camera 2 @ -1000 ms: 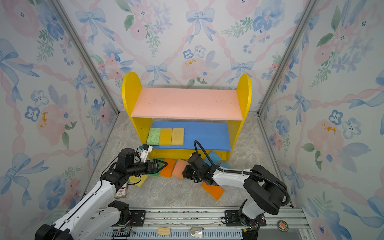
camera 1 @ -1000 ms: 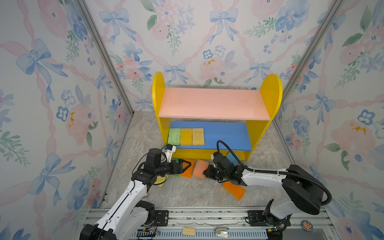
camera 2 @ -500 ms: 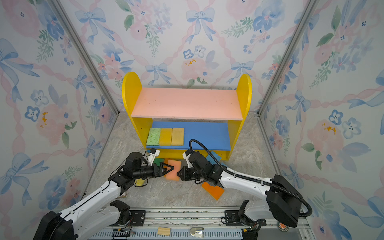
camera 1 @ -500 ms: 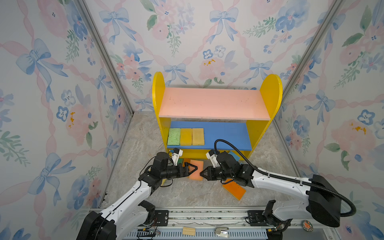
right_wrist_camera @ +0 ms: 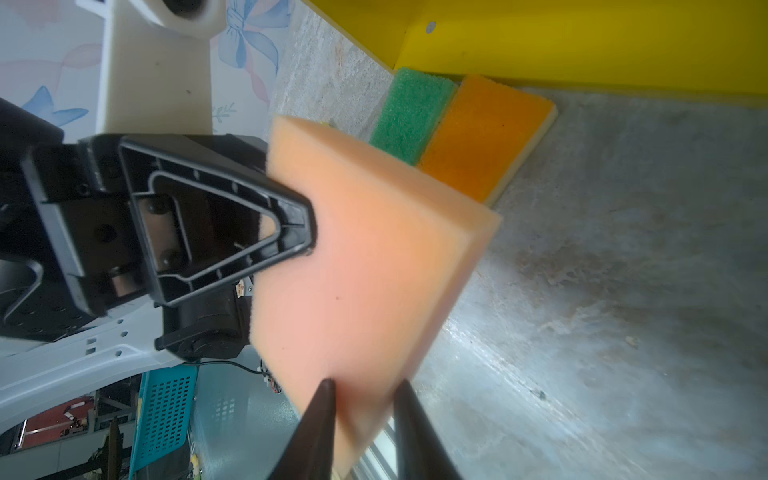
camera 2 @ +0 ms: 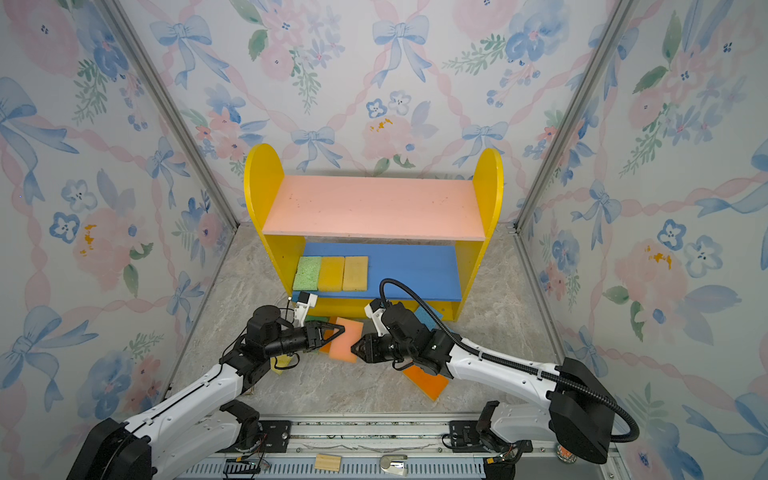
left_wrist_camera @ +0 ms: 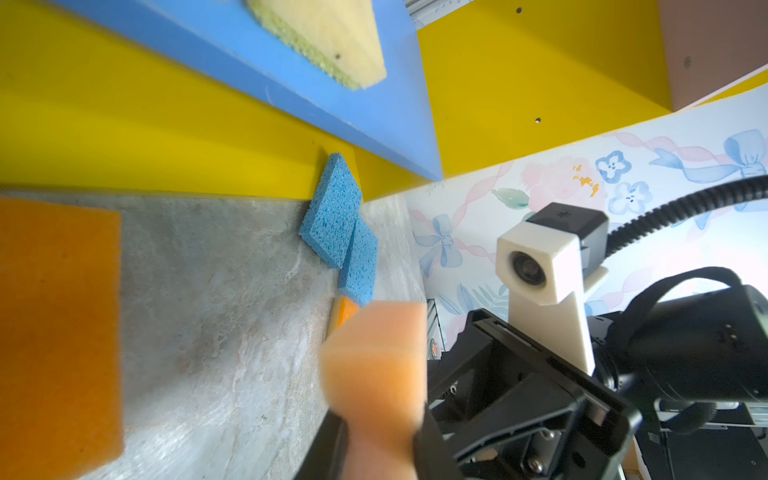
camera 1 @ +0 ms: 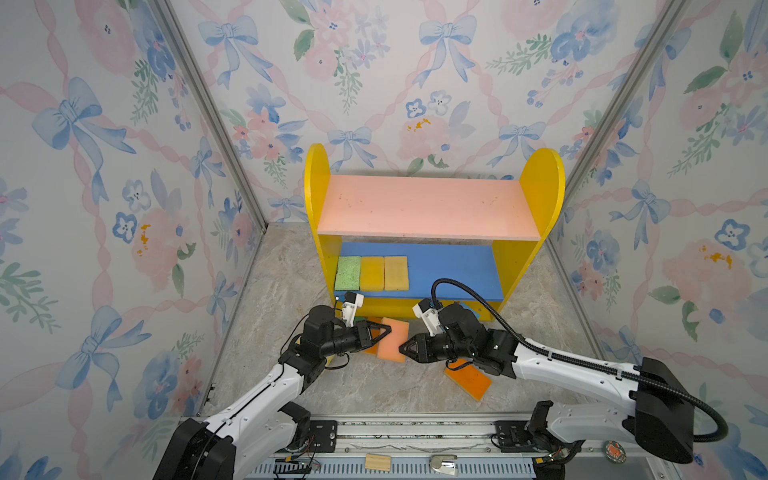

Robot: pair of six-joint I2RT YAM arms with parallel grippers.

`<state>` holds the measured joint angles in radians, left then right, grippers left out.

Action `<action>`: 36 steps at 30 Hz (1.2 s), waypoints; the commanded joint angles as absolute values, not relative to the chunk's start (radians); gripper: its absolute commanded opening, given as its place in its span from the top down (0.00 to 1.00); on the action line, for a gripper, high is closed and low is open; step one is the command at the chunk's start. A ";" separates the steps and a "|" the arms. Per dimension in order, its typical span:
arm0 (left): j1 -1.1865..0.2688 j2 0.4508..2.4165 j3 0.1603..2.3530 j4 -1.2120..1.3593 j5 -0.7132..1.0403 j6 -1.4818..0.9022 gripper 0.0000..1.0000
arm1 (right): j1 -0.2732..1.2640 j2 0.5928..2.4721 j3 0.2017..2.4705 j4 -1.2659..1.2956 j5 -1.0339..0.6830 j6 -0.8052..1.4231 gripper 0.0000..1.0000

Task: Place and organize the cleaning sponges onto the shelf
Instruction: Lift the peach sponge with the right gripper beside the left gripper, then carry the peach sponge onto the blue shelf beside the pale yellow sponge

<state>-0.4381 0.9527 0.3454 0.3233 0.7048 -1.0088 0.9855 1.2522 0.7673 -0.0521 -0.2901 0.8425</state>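
- The grey marbled surface carries the same loose sponges as a second ago.
- The two-tier wooden shelf, with yellow round-topped side panels, a pink upper board and a blue lower board, stands at the back and has not moved.
- The left tool was spread wide a second ago, over the sponges at the shelf's foot. Now it is pressed onto the left edge of the peach-pink rectangular foam sponge, and the left wrist view shows the foam squeezed between its jaws.
- The right tool held that sponge alone a second ago. Its fingers now flank the sponge's right edge, and I cannot tell whether they still press on it.
- The peach-pink sponge sits tilted between the two tools, just in front of the shelf and higher above the surface than it was.
- A light green foam sponge, an orange-yellow foam sponge and a pale yellow foam sponge lie side by side, touching, at the left end of the lower board, unchanged.
- A flat orange foam sponge lies on the surface under the right arm, as before.
- A dark green foam sponge and an orange foam sponge with a pale underside lie touching at the shelf's foot.
- Two blue foam sponges overlap against the shelf's base.
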 commanded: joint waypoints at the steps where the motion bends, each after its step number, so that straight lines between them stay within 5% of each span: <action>1: -0.440 0.935 0.335 0.366 0.724 -1.034 0.80 | 0.986 1.205 0.771 -0.063 -0.286 0.834 0.62; 8: -0.441 0.851 0.324 0.475 0.669 -1.237 0.81 | 0.945 1.111 0.668 0.095 -0.358 0.922 0.34; 14: -0.441 0.819 0.316 0.574 0.637 -1.372 0.82 | 0.950 1.096 0.671 0.146 -0.408 0.936 0.26; 21: -0.442 0.816 0.316 0.596 0.653 -1.387 0.82 | 0.953 1.103 0.672 0.236 -0.420 0.965 0.27; 36: -0.443 0.840 0.309 0.627 0.682 -1.391 0.77 | 0.951 1.122 0.693 0.233 -0.370 0.977 0.60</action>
<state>-0.4381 0.8349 0.3195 0.5919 0.6571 -1.3914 0.9508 1.1187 0.6819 0.2153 -0.3901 0.9794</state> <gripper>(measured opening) 0.224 0.408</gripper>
